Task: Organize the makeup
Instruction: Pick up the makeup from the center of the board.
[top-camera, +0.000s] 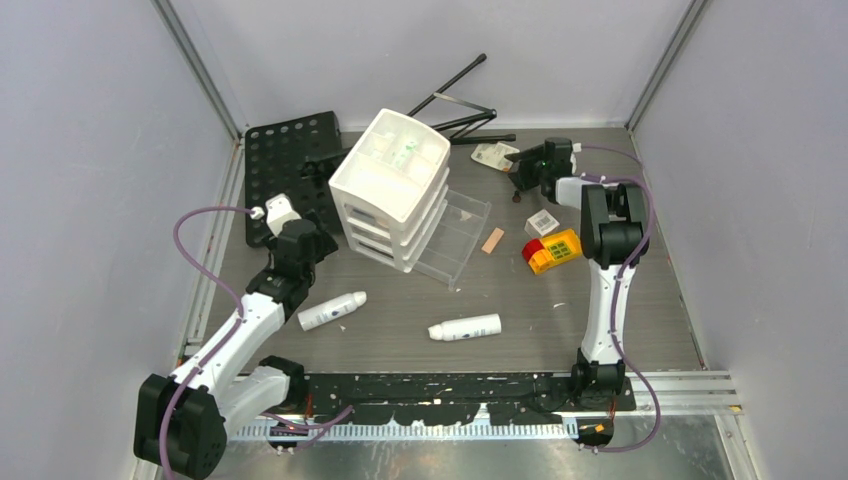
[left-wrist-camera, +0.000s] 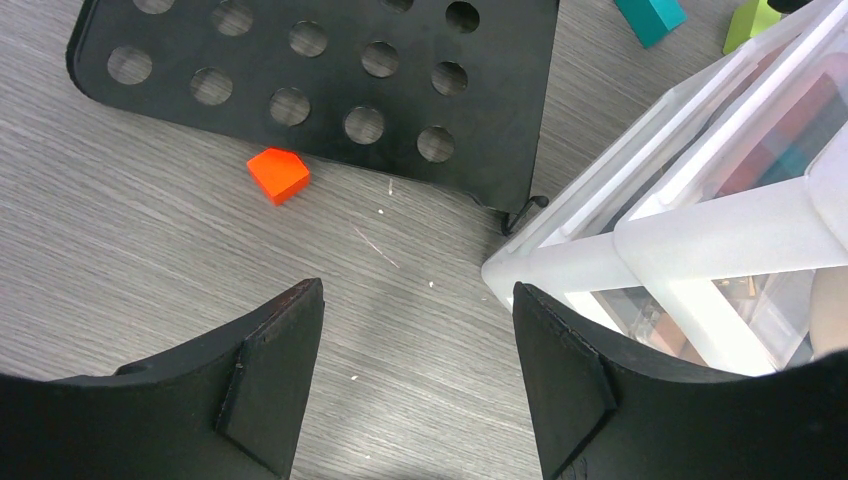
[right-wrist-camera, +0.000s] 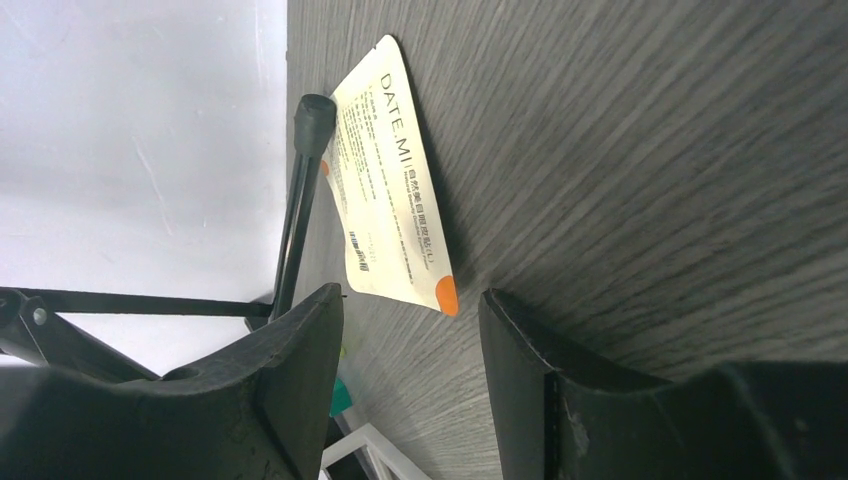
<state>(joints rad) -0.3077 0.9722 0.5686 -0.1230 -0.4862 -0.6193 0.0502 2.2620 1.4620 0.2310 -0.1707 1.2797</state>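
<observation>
Two white bottles (top-camera: 332, 310) (top-camera: 465, 327) lie on the table in front of a white drawer organizer (top-camera: 388, 190) with a clear drawer (top-camera: 455, 236) pulled out. A cream sachet (top-camera: 494, 154) lies at the back; it also shows in the right wrist view (right-wrist-camera: 393, 180). My left gripper (top-camera: 300, 232) is open and empty beside the organizer's left corner (left-wrist-camera: 560, 255). My right gripper (top-camera: 522, 170) is open and empty, just short of the sachet. Compacts, palette, lipstick and brushes are out of view.
A black perforated plate (top-camera: 285, 165) lies at the back left, with an orange block (left-wrist-camera: 278, 174) at its edge. A black folding stand (top-camera: 455, 105) leans at the back. A red-and-yellow block (top-camera: 552, 250), a small clear box (top-camera: 541, 222) and a tan block (top-camera: 493, 240) lie right of the drawer.
</observation>
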